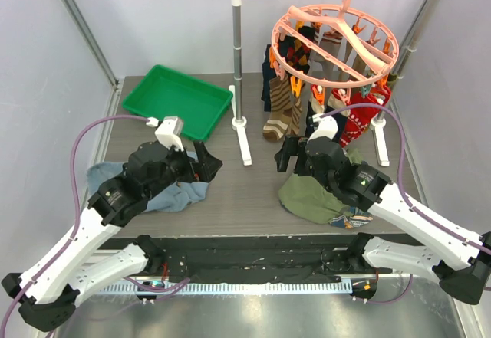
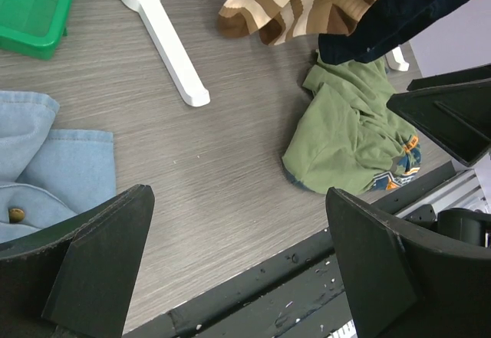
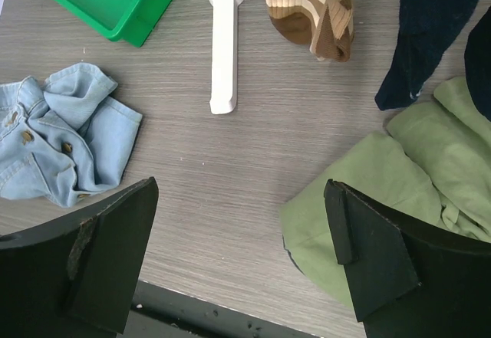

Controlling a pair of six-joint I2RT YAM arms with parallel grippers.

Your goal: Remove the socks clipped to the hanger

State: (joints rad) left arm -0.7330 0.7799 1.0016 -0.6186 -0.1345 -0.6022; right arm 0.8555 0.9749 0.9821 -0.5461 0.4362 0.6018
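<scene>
1. The left gripper [image 1: 209,165] [image 2: 236,200] hangs high over the near-left part of the grey wood-grain table [image 1: 245,192]. Its jaws are spread wide and grip nothing; only bare tabletop shows between its fingers.
2. The right gripper [image 1: 285,154] [image 3: 239,188] is near the table's middle. Its jaws are likewise wide apart and empty.
3. A crumpled blue denim garment [image 1: 180,196] [image 3: 61,139] lies under and beside the left gripper.
4. An olive-green garment [image 1: 311,196] [image 2: 345,131] lies bunched below the right arm. A bit of patterned fabric [image 2: 399,165] peeks out at its near edge; what it is cannot be told.
5. Farther back, the white foot [image 2: 169,39] [image 3: 222,54] of the grey-and-white rail stand [image 1: 237,54] rests on the table. The green tray [image 1: 178,100] sits to its left, at the back-left.
6. The hanger [image 1: 360,47], a salmon-pink clip ring, hangs by its hook from the stand's top rail at the back-right.
7. The socks [image 1: 288,112] are clipped around the ring and dangle from its pegs. They include brown striped [image 2: 291,4] [image 3: 311,8], navy [image 3: 430,31] and red patterned [image 1: 360,116] ones. The lowest toes reach close to the tabletop, above the far edge of the olive-green garment.
</scene>
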